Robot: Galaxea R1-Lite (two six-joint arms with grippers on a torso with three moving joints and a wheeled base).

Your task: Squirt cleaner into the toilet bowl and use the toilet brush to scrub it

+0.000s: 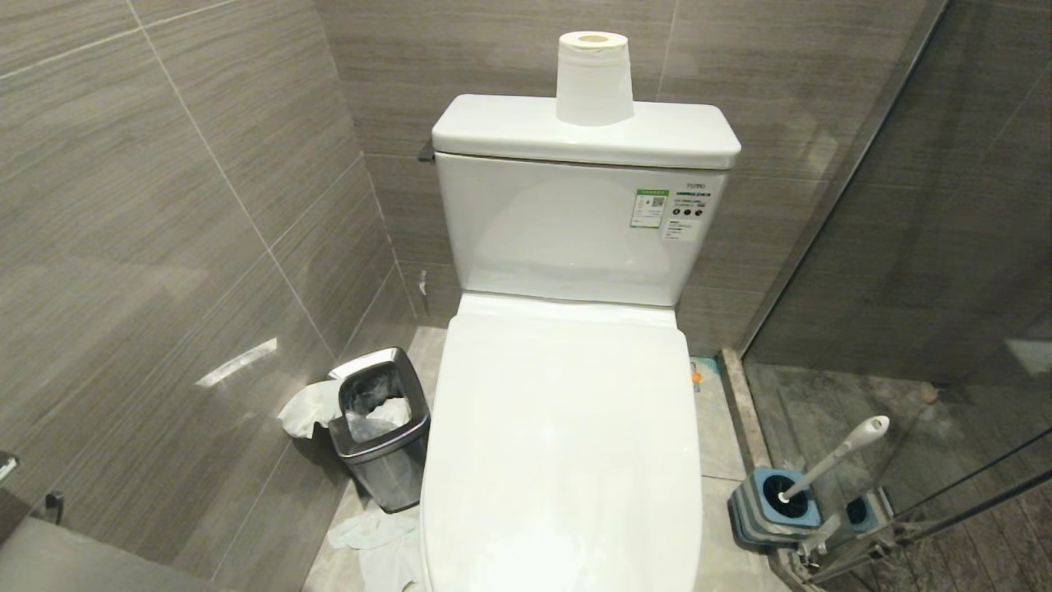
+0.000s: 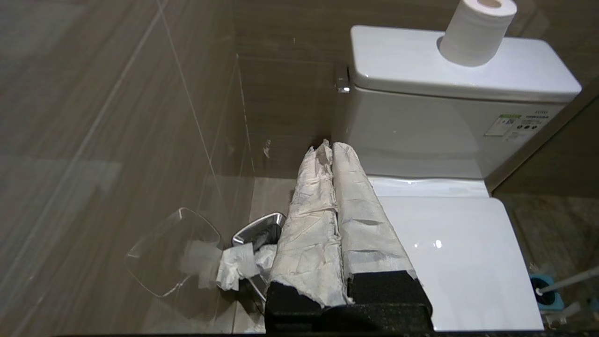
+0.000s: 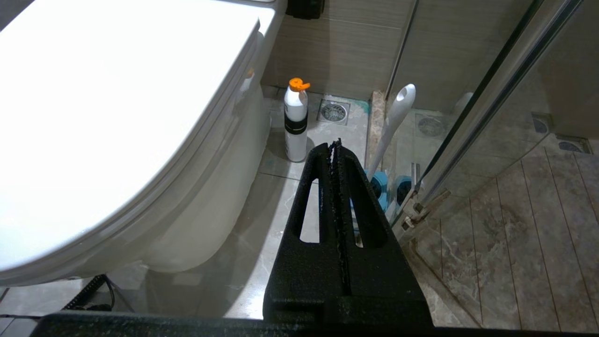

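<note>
White glazed ceramic from my head: the toilet bowl [image 1: 567,460] has its lid down, and the toilet brush [image 1: 834,456] leans in its holder [image 1: 777,510] on the floor, right of it. From my left wrist, my left gripper [image 2: 327,146], wrapped in paper, is closed on nothing, left of the lid. From my right wrist, my right gripper [image 3: 335,142] is closed and empty, near the brush. I think the handle is light, stiff and smooth; I would grip its upper part.
</note>
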